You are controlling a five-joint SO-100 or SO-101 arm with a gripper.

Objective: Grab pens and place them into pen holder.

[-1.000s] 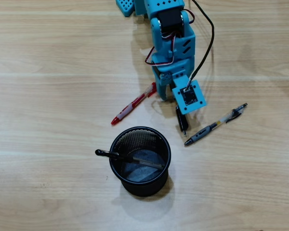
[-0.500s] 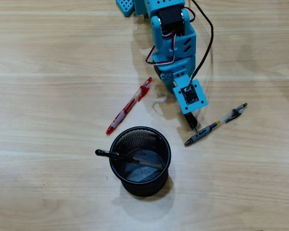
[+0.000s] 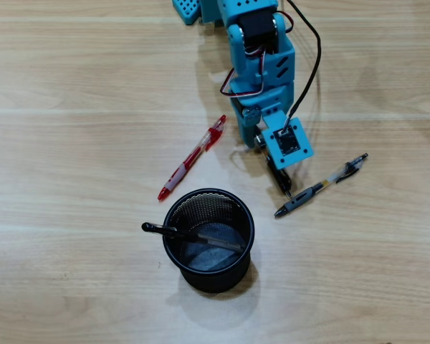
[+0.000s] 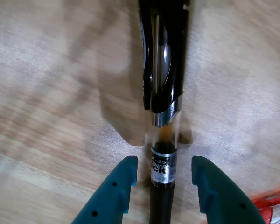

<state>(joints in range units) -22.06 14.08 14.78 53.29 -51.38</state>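
In the overhead view my blue gripper [image 3: 269,159] reaches down over a black and clear pen [image 3: 282,180] that lies on the wooden table. In the wrist view this black pen [image 4: 164,93] runs between my two teal fingertips [image 4: 126,175], and my gripper [image 4: 163,161] is open with a small gap on each side of the pen. A red pen [image 3: 192,158] lies to the left of the gripper. To its right lies a pen with a grey section [image 3: 321,185]. The black mesh pen holder [image 3: 218,281] stands nearer the front. One black pen [image 3: 165,231] leans inside it.
The arm's blue body [image 3: 258,50] and its black cable [image 3: 312,68] come in from the top edge. A bit of the red pen [image 4: 275,205] shows at the wrist view's lower right corner.
The red pen has slid left, away from the gripper. My gripper has swung slightly right, and the black pen under it now points down and to the right.
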